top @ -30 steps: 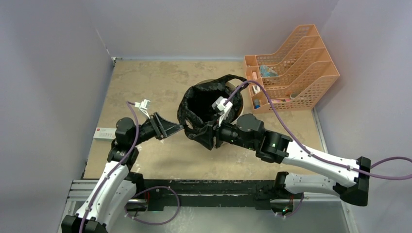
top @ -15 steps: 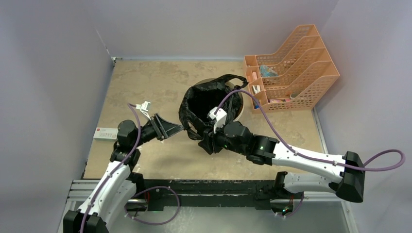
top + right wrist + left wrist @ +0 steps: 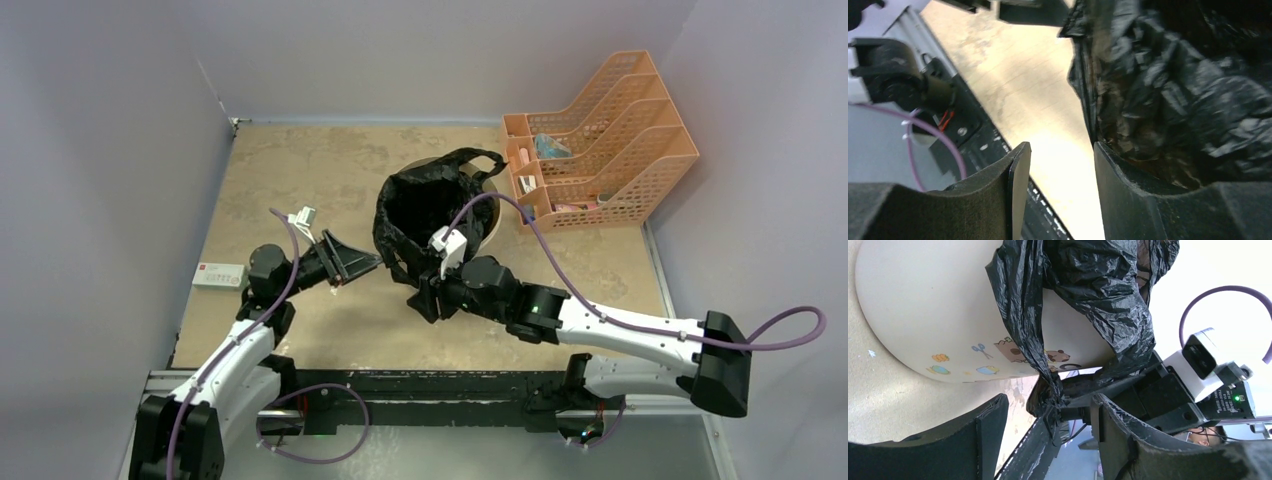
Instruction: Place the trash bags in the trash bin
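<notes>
Left claw (image 3: 1048, 400) and right claw (image 3: 1059, 147) are gaping, empty; we are aiming to pinch the trash bag's (image 3: 430, 195) slack hem, tugging it evenly down the trash bin (image 3: 923, 305)

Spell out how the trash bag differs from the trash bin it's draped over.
Colour: the trash bag is glossy black; the trash bin is cream with small cartoon prints.
Form: the bag is thin, crinkled film sagging in folds; the bin has a smooth, rigid round wall.
Pose: the bin stands on the table; the bag hangs over its rim, lining the inside and spilling down the outside.
Shared: both open upward.
</notes>
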You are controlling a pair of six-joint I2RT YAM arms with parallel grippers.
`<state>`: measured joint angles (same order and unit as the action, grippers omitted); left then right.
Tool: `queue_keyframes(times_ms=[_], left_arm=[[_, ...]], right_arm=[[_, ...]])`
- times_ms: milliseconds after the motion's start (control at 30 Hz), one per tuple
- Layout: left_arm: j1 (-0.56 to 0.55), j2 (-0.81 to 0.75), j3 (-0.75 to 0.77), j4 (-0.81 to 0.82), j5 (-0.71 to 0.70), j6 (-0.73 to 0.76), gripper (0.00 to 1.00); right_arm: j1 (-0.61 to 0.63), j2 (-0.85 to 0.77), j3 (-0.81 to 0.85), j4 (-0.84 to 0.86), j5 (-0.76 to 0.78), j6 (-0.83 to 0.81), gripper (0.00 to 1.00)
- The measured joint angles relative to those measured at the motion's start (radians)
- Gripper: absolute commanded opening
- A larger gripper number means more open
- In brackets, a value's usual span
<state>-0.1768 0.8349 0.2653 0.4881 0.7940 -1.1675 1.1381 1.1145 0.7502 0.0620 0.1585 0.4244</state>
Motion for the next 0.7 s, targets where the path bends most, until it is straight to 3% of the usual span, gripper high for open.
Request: queue_keyframes(times_ms=[333, 400, 467, 533, 633, 700], left_arm=[[-0.029, 0.105, 0.035, 0.010, 0.012, 0.029, 0.61], [-0.040, 0.108, 0.042, 0.007, 0.009, 0.038, 0.62], [-0.052, 0.108, 0.042, 0.005, 0.002, 0.051, 0.61], [-0.060, 0.108, 0.042, 0.000, -0.005, 0.057, 0.61], [-0.063, 0.108, 0.042, -0.002, -0.013, 0.063, 0.62], [-0.063, 0.108, 0.042, -0.004, -0.014, 0.064, 0.61]], right_arm=[[0.000, -0.256, 0.019, 0.044, -0.290, -0.046, 0.61], [0.000, -0.303, 0.053, 0.048, -0.282, -0.060, 0.75], [0.001, -0.336, 0.098, 0.046, -0.211, -0.064, 0.84], [0.001, -0.349, 0.171, 0.029, -0.021, -0.064, 0.90], [-0.024, -0.321, 0.285, -0.029, 0.264, -0.051, 0.93], [-0.121, -0.283, 0.360, -0.084, 0.369, -0.023, 0.93]])
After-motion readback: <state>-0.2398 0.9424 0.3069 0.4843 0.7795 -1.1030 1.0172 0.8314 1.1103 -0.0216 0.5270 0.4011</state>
